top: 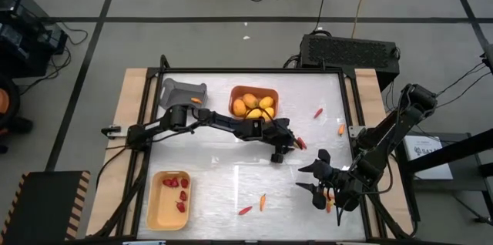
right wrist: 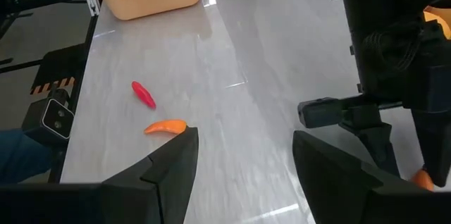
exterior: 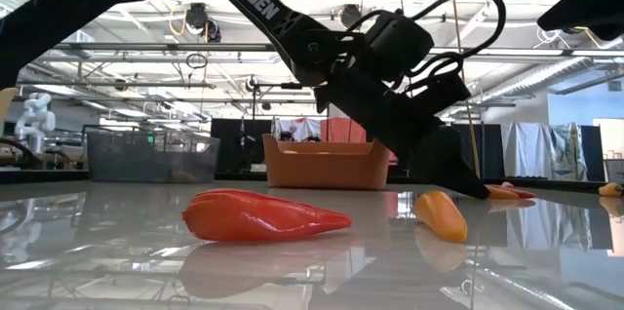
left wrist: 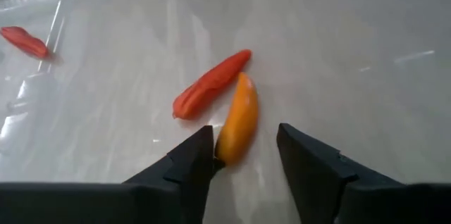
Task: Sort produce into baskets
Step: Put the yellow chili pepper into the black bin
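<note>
The big white counter (top: 231, 179) fills the middle of the high view. The left arm (top: 208, 122) reaches across it from the left toward the middle. The right arm (top: 385, 141) bends in from the right side.

Three baskets sit on the counter. The pale yellow basket (top: 156, 213) is at the lower left, with red berries (top: 176, 182) inside. The orange basket (top: 254, 91) is at the top middle, full of yellow fruits (top: 254, 106). The grey basket (top: 183, 91) is just left of it, with one small orange pepper (top: 196, 100) in it.

The left gripper (top: 286, 146) is low in the middle. Its fingers (left wrist: 187, 164) are open, with an orange pepper between them, touching one finger. A red pepper (left wrist: 210, 84) lies touching that one.

The right gripper (top: 317, 185) is at the lower right. Its fingers (right wrist: 176, 157) are spread wide and hold nothing.

Two more peppers (top: 254, 205) lie at the bottom middle. Two others (top: 329, 120) lie at the upper right.
</note>
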